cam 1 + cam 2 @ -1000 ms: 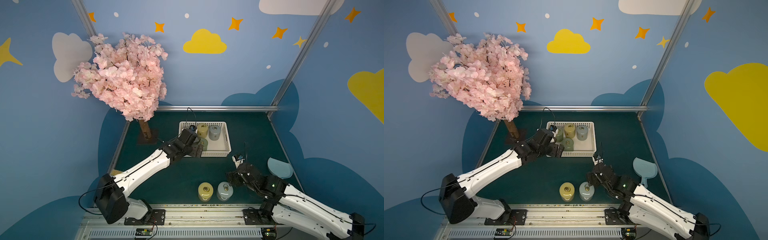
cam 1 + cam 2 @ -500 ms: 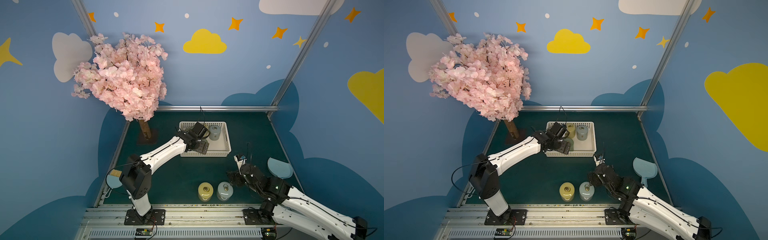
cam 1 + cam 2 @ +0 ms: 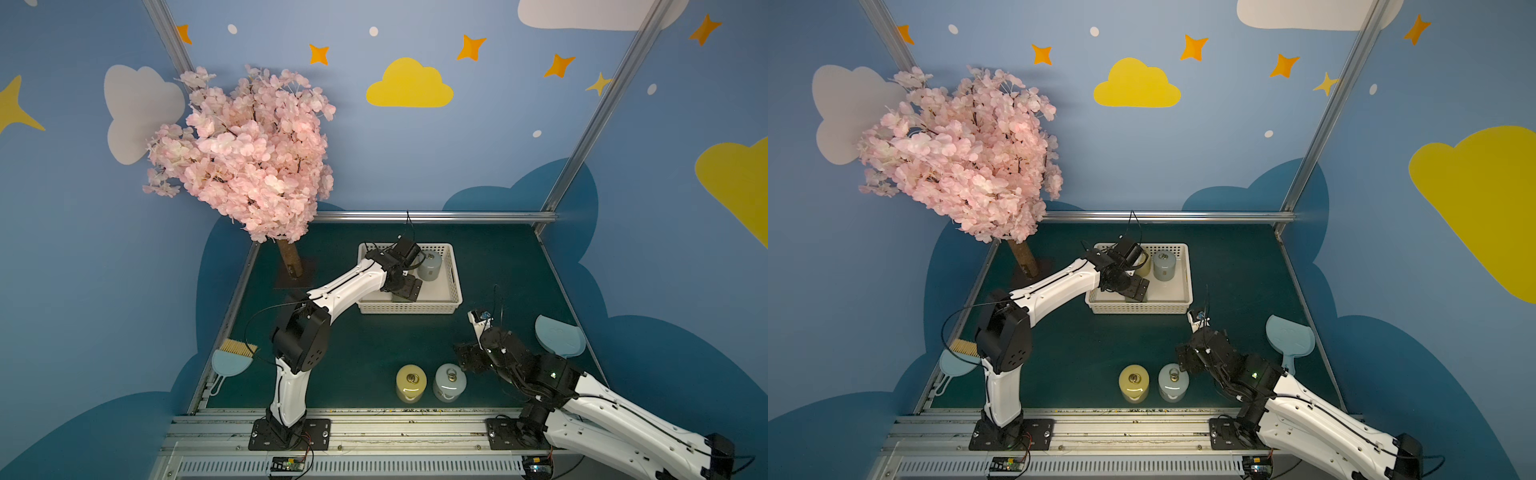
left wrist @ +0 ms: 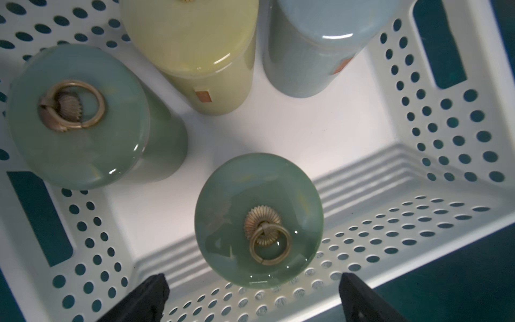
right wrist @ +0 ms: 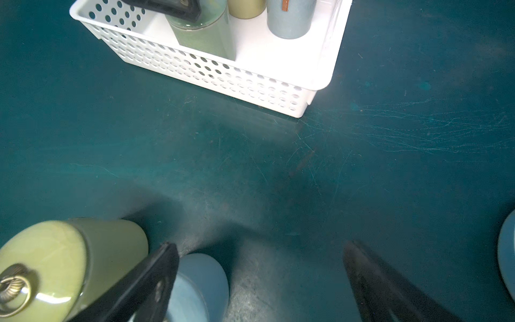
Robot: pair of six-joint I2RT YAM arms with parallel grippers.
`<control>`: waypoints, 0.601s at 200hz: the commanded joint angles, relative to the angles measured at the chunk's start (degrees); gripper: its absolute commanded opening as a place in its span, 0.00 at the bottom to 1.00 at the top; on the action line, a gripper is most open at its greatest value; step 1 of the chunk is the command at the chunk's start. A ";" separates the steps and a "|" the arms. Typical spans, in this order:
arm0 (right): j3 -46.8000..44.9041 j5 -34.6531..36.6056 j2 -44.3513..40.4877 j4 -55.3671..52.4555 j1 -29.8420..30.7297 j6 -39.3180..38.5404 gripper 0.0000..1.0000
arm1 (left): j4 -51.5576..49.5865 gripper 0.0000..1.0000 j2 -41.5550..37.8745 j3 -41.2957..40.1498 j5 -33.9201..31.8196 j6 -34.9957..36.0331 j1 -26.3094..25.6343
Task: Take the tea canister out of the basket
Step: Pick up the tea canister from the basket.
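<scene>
The white perforated basket (image 3: 409, 308) (image 4: 418, 223) stands at mid table. It holds two green tea canisters (image 4: 259, 220) (image 4: 78, 117), a yellow one (image 4: 192, 41) and a blue-grey one (image 4: 320, 41) (image 3: 430, 266), all upright with ring-handled lids. My left gripper (image 3: 405, 286) (image 4: 252, 292) hangs open over the green canister nearest the basket's front wall, without touching it. My right gripper (image 3: 467, 359) (image 5: 259, 267) is open and empty above bare table. It sits just right of a yellow canister (image 3: 411, 382) and a pale blue canister (image 3: 449, 381) standing near the front edge.
A pink blossom tree (image 3: 245, 158) rises from the back left corner of the dark green table (image 3: 353, 345). A small brush with a blue pan (image 3: 230, 361) lies at the left edge. A blue dustpan (image 3: 559, 340) lies at the right edge.
My left arm has swung its elbow forward and carried the open gripper rightward, deeper over the basket. My right gripper has barely shifted beside the two front canisters.
</scene>
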 commanded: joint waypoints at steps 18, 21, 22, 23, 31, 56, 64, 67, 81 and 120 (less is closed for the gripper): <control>-0.49 0.86 0.46 0.73 -0.51 -0.75 0.98 | -1.74 1.00 2.42 3.09 1.91 1.21 1.31; -0.49 0.81 0.55 0.79 -0.57 -0.77 0.98 | -1.74 1.00 2.61 3.22 2.06 1.25 1.34; -0.51 0.80 0.51 0.76 -0.58 -0.76 0.98 | -1.74 1.00 2.62 3.31 2.12 1.28 1.36; -0.52 0.84 0.58 0.78 -0.58 -0.75 0.98 | -1.74 1.00 2.67 3.36 2.20 1.30 1.36; -0.53 0.71 0.78 0.96 -0.51 -0.83 0.98 | -1.83 1.00 3.26 3.86 2.59 1.44 1.31; -0.48 0.48 1.21 1.33 -0.71 -1.04 0.98 | -2.39 1.00 4.71 5.40 3.73 2.02 1.32; -0.56 0.44 1.31 1.42 -0.84 -1.10 0.99 | -2.69 1.00 5.13 5.88 4.22 2.19 1.29; -0.61 0.42 1.27 1.50 -0.84 -1.14 0.98 | -2.78 1.00 5.34 6.02 4.45 2.28 1.31; -0.62 0.35 1.52 1.51 -0.92 -1.10 0.98 | -2.80 1.00 5.88 6.30 5.20 2.54 1.29; -0.63 0.11 1.52 1.55 -1.37 -1.18 0.98 | -2.89 1.00 7.27 6.83 5.18 2.72 1.35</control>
